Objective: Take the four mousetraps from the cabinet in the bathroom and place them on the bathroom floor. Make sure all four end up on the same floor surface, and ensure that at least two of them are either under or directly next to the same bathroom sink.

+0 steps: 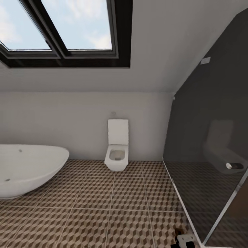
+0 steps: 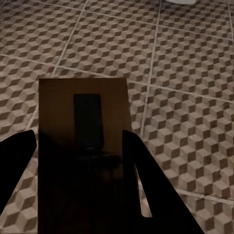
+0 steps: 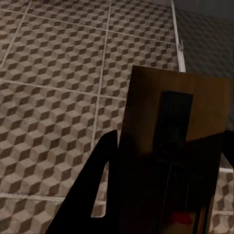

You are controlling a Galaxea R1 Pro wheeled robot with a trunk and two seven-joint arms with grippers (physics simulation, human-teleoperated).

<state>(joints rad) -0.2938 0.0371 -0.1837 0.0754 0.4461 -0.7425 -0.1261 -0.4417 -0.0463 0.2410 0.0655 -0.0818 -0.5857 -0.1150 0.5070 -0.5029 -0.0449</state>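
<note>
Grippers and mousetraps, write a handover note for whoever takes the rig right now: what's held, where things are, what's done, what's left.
Left gripper: shut on a mousetrap, held above the bathroom floor.
Right gripper: shut on a second mousetrap, also over the tiles, beside the dark glass shower partition.
The head view faces the bathtub and the toilet; no sink, cabinet or trap on the floor is in sight.
Done: two traps picked up.
Left: find the sink, set these two under or beside it, then probably fetch the other two.
</note>
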